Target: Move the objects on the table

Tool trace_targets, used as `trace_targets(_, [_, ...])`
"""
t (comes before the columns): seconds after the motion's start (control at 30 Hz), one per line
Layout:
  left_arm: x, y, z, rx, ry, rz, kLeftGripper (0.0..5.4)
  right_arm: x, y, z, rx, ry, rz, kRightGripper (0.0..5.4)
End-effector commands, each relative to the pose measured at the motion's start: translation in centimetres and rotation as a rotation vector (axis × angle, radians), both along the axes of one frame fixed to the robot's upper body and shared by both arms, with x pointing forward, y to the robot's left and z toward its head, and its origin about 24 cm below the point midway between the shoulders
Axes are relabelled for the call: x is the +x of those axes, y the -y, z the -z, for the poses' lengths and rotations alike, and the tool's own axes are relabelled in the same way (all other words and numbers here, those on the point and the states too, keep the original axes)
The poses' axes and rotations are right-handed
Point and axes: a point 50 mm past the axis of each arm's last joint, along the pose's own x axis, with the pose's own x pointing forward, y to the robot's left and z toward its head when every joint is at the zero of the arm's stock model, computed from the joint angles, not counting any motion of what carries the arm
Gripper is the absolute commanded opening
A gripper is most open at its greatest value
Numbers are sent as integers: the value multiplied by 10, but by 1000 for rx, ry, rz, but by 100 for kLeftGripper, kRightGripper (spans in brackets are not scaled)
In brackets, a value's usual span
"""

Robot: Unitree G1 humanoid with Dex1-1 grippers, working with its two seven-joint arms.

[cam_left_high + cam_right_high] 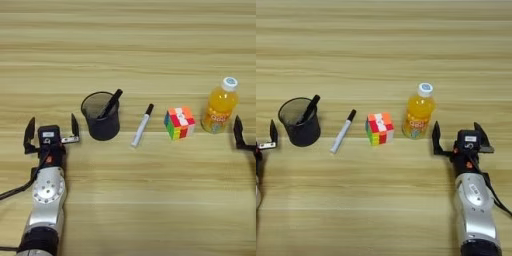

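A black mesh pen cup [101, 116] stands upright at the left with a black pen [111, 103] leaning inside it. Right of the cup a white marker [142, 125] with a black cap lies flat on the table [130, 45]. Further right sit a multicoloured puzzle cube [179, 123] and an upright orange-juice bottle [219, 106] with a white cap. My left gripper [52, 128] is open, just left of the cup, holding nothing. My right gripper [458, 133] is open, just right of the bottle, with one fingertip [436, 131] close to it.
Both silver forearms [47, 195] [473, 200] reach in from the near edge of the table. A black cable [20, 187] runs beside the left arm.
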Motion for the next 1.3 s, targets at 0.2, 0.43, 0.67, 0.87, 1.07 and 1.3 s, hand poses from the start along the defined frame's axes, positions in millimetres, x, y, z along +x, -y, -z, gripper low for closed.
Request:
trace_targets(0.2, [20,-3,-5,41,3,15,535,-5,-2,-6,-23,-6,-19,540])
trace_targets(0.43, [38,-3,-9,45,-14,43,535,-7,-6,-15,-24,10,-45,540])
trace_targets(0.67, [48,1,0,43,-87,39,535,-4,-3,-11,-21,-1,-46,540])
trace_targets(0.87, [47,0,-7,-39,-8,59,535,-4,-5,-15,-24,14,-60,540])
trace_targets(1.07, [41,3,-10,-37,32,76,535,-10,-4,-25,-31,40,-77,540])
trace_targets(1.3, [34,13,-12,-33,58,116,535,-17,-13,-35,-29,40,-161,540])
